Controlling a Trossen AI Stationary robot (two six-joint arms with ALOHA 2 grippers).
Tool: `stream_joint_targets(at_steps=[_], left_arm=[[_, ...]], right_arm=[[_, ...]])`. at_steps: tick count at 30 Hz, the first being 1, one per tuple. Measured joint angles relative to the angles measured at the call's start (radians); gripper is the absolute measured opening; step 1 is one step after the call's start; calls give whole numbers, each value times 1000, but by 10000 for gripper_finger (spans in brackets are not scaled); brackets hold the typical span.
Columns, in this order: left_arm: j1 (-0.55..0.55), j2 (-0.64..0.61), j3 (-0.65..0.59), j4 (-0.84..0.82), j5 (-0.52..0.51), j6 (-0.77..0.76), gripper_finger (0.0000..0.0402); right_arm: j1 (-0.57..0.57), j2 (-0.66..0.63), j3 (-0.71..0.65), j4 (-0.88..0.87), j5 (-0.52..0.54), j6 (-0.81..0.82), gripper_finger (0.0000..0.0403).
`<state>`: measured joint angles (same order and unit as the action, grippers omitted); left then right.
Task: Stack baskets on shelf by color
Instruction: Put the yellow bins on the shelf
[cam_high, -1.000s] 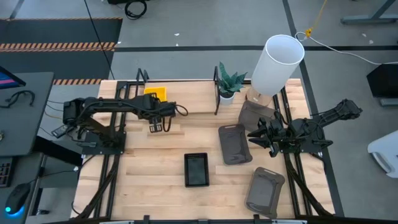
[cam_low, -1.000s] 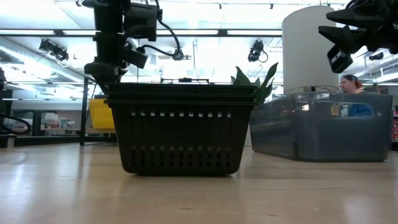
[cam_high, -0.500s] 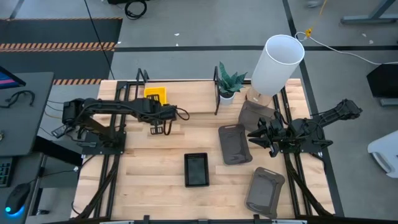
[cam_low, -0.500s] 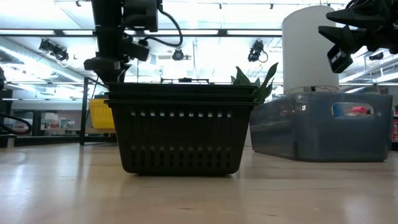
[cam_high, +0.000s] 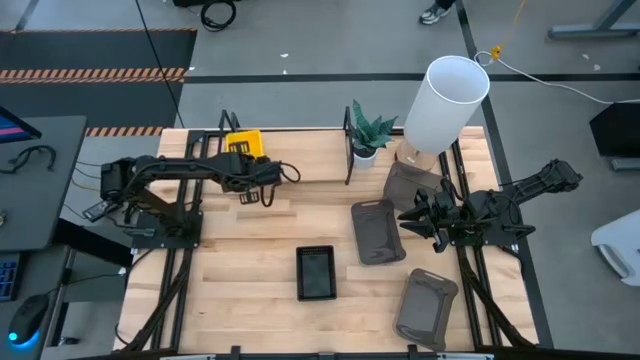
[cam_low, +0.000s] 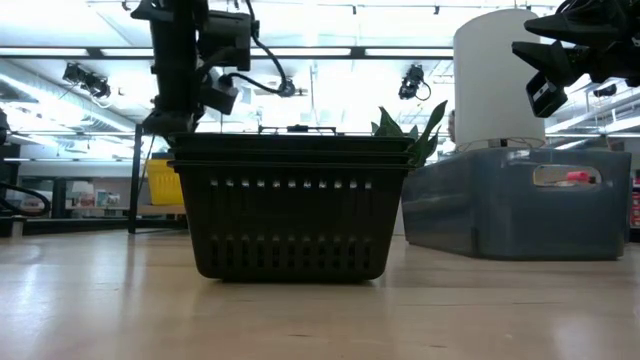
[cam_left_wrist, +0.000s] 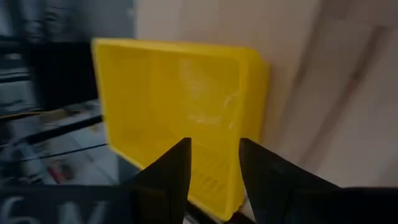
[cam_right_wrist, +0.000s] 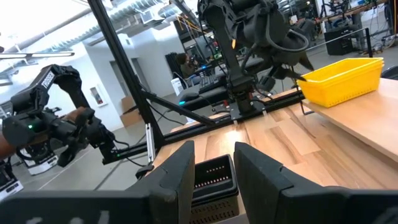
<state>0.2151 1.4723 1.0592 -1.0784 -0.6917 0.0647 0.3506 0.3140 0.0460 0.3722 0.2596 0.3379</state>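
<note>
Yellow basket (cam_left_wrist: 180, 118), shallow and bright, sits on shelf (cam_high: 300, 160); left fingers (cam_left_wrist: 174, 171) apart, closing slightly.

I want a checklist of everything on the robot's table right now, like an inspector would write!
Surface: light wood table, with a raised shelf along the far edge.
Job's things: one yellow basket on the shelf; one stack of black baskets mid-table; three grey baskets on the right side of the table.
Clutter: small potted plant; white lamp shade.
Grippers: left claw beside the yellow basket, holding nothing, fingers apart; right claw above the grey baskets, holding nothing, fingers apart.
Cables: black cable looping from the left arm.
Surroundings: grey floor, striped floor tape, a desk with a mouse at the left; a person's foot at the far edge.
</note>
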Motion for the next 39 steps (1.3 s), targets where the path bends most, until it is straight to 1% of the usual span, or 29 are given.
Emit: stream_joint_targets(at_steps=[2, 7, 15, 17, 21, 25, 28, 29, 33, 39], left_arm=[[-6, 0, 0, 2, -21, 0, 141], [-6, 0, 0, -8, 54, 0, 139], [-17, -8, 2, 12, 69, -1, 127], [0, -8, 2, 29, 113, 4, 123], [93, -8, 2, 63, 297, 8, 113], [155, -8, 2, 107, 335, 21, 102], [160, -8, 2, 102, 416, 83, 96], [157, -8, 2, 101, 429, 106, 94], [145, -6, 2, 87, 435, 177, 84], [134, -6, 2, 42, 435, 232, 71]], right_arm=[[0, 0, 0, 0, 0, 0, 119], [0, 0, 0, 0, 0, 0, 119], [0, 0, 0, 0, 0, 0, 119], [0, 0, 0, 0, 0, 0, 119], [0, 0, 0, 0, 0, 0, 119], [0, 0, 0, 0, 0, 0, 119], [0, 0, 0, 0, 0, 0, 119], [0, 0, 0, 0, 0, 0, 119], [0, 0, 0, 0, 0, 0, 119], [0, 0, 0, 0, 0, 0, 119]])
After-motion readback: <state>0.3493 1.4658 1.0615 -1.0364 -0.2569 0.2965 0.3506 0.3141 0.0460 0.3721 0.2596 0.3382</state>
